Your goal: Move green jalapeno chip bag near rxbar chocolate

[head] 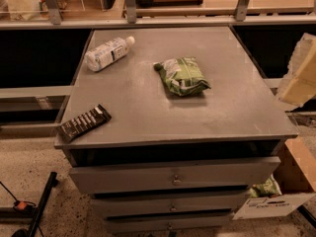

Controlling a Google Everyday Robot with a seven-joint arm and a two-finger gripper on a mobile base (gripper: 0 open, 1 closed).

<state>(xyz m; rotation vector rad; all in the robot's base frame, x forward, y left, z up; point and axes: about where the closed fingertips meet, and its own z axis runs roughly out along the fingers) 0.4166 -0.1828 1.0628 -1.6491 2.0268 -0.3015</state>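
Note:
The green jalapeno chip bag (182,76) lies flat on the grey cabinet top (148,107), right of centre. It is bright green with white patches. The rxbar chocolate (83,123), a dark wrapper with white lettering, lies at the front left corner and slightly overhangs the left edge. My gripper (299,73) shows as a pale cream shape at the right edge of the view. It is beyond the cabinet's right side, apart from the bag and holding nothing that I can see.
A white-labelled plastic bottle (106,53) lies on its side at the back left of the top. Drawers (173,177) front the cabinet. A cardboard box (286,191) stands on the floor at the right. A rail (148,21) runs behind.

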